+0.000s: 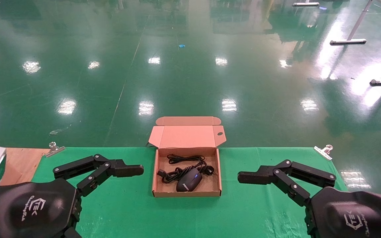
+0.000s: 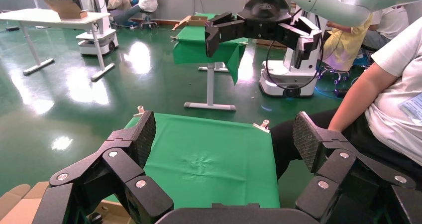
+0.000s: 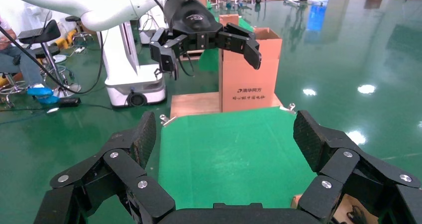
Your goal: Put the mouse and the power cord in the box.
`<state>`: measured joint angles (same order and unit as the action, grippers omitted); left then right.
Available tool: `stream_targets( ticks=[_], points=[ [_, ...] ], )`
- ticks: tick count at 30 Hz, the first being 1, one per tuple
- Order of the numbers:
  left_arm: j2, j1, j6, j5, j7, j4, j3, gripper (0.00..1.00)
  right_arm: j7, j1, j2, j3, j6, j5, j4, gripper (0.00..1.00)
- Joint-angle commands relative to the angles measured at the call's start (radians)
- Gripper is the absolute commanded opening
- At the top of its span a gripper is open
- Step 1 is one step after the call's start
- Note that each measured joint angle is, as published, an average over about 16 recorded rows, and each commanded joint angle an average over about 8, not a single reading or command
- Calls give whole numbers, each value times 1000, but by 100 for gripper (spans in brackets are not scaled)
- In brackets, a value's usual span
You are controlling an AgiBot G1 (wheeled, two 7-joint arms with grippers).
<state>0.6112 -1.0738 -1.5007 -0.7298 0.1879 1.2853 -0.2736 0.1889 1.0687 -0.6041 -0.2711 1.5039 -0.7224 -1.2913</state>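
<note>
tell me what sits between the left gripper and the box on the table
Nothing. In the head view, only bare green cloth lies between the open left gripper and the box, which holds the mouse and power cord.

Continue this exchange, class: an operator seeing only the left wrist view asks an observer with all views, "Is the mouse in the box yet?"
Observer: Yes. The mouse lies inside the box, near its front wall.
Operator: And the power cord?
Observer: The power cord lies coiled in the box too, behind the mouse.
Operator: Is the lid shut?
Observer: No. The lid stands open; the left gripper and right gripper sit open either side of the box.
</note>
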Motion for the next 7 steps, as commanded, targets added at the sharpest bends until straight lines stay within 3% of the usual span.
stream_targets(
  ticks=[1, 7],
  points=[
    [0, 2, -8, 1, 4, 4, 9, 100, 6, -12, 15, 18, 17, 16, -15, 100],
    [0, 2, -6, 2, 3, 3, 6, 100, 4, -8, 10, 11, 11, 11, -10, 100]
  ],
)
